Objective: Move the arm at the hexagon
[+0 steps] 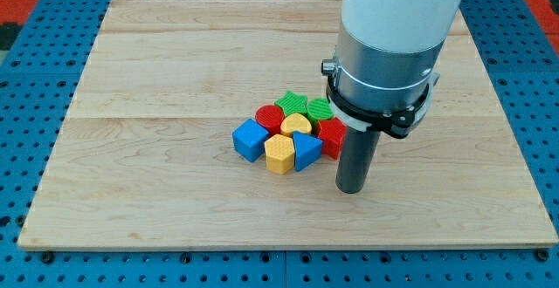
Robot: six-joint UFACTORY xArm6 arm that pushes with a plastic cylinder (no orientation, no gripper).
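Near the middle of the wooden bench [157, 105] a tight cluster of small blocks sits packed together, and the yellow hexagon [279, 154] marks its lower edge, nearest the view's bottom. Every other piece can be placed from that hexagon. A blue cube [250, 140] touches it on the view's left. A blue wedge-like block [307, 151] presses against it on the view's right. A yellow heart [295, 125] lies just above it, with a red block [268, 116] above and to the left. Further above, a green star [292, 103] and a second green block [320, 109] close the far side of the pile. Another red block [333, 135] lies to the right of the hexagon, beyond the blue wedge, partly hidden by the arm.

The arm carries no pincer, so nothing can be said about one being apart or together; it ends in a dark rod. My tip [352, 189] rests on the bench to the right of the hexagon and slightly lower in the view, just beside the blue wedge and apparently not touching any block.

Because the hexagon's lower face is bare, an approach from the view's bottom looks the cleanest way to reach it without shoving the wedge.
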